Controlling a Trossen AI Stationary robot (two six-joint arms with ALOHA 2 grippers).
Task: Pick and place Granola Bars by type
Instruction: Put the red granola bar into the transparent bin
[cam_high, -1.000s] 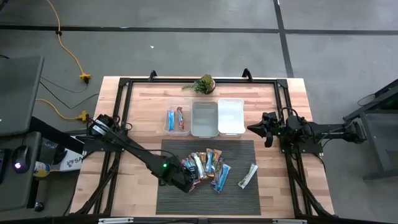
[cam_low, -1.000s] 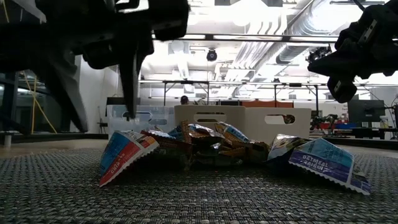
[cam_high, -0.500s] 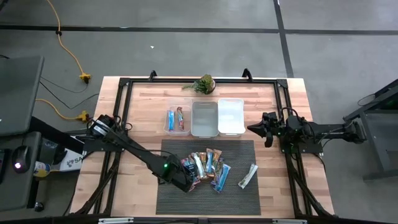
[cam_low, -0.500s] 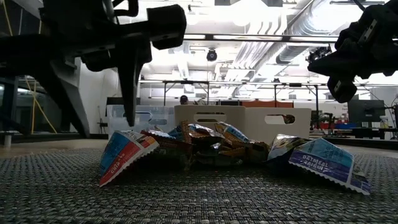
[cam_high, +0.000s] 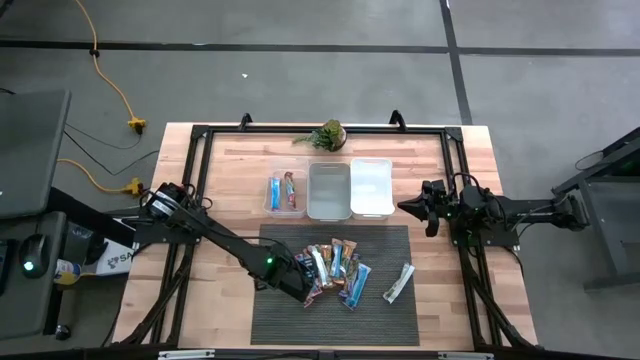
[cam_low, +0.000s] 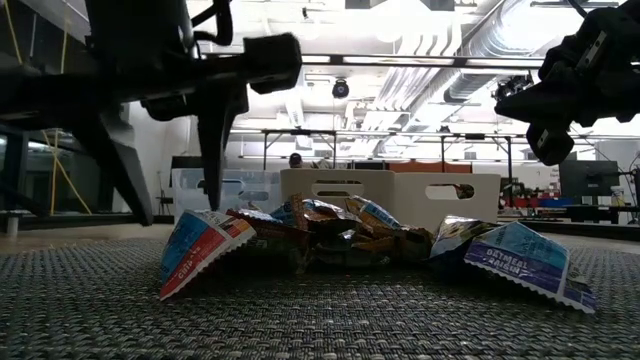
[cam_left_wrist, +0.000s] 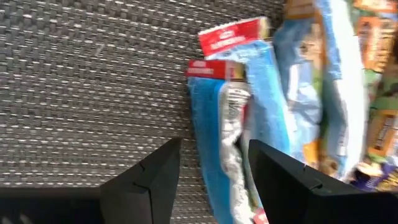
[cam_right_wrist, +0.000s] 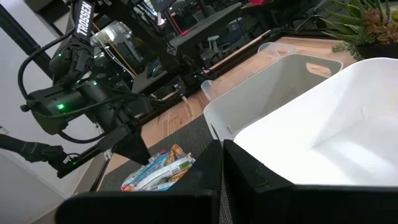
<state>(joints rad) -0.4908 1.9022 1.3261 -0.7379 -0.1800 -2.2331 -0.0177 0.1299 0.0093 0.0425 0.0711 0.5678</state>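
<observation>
- Fingers (cam_left_wrist: 155, 180) of the left gripper (cam_high: 302, 285) apart, straddling a blue bar (cam_left_wrist: 214, 143) in the pile (cam_high: 335, 270).
- Right gripper (cam_high: 418, 208) fingers together, near the bins (cam_high: 371, 172).

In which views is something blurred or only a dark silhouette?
Left wrist view: the blue bar between the open left claw looks motion-smeared. Low view: both arms are backlit silhouettes against bright ceiling lights; the near mat is soft. High view: evenly lit.
</observation>
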